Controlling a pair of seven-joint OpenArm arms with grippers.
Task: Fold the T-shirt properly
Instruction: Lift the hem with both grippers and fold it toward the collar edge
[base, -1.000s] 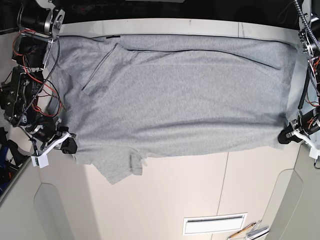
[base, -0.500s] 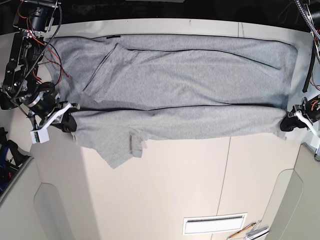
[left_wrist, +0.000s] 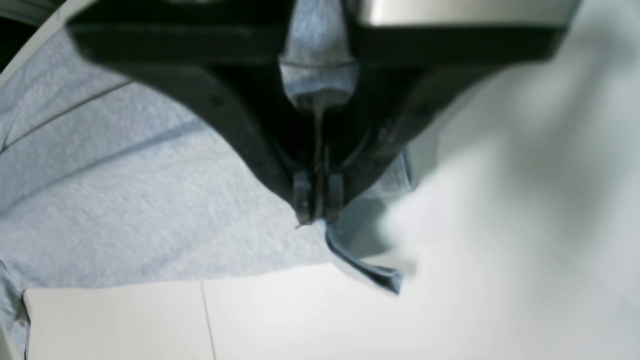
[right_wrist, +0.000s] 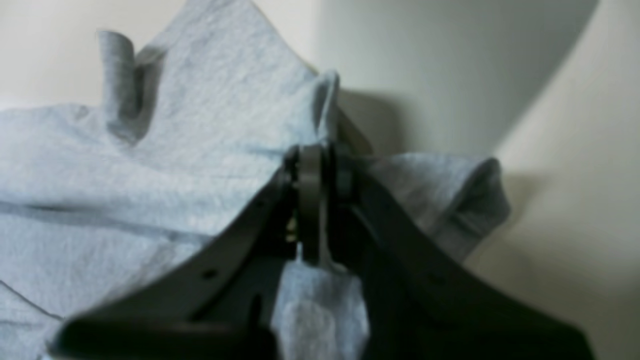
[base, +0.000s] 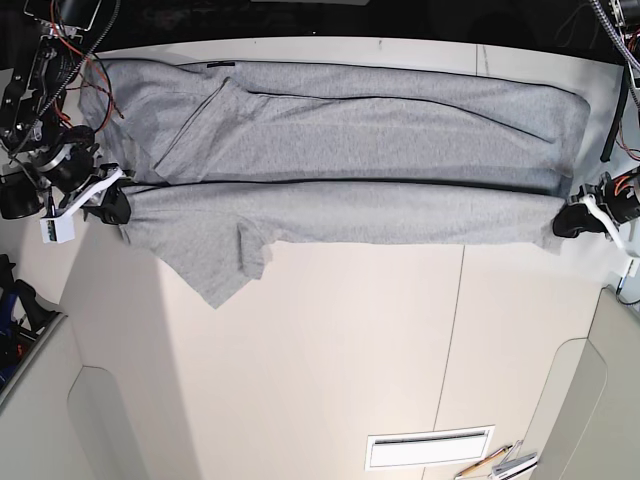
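Your T-shirt (base: 340, 130) lies spread across the far half of the table (base: 350, 350), its near edge raised. Your left gripper (base: 578, 220) has its jaws pinched on the right corner; your right gripper (base: 112, 205) has its jaws clamped on the left corner.

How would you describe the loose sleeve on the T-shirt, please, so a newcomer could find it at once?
On the white table a grey T-shirt is stretched between two grippers. Near the right gripper, the sleeve is the one pointed flap hanging past the shirt's lower edge onto bare tabletop.
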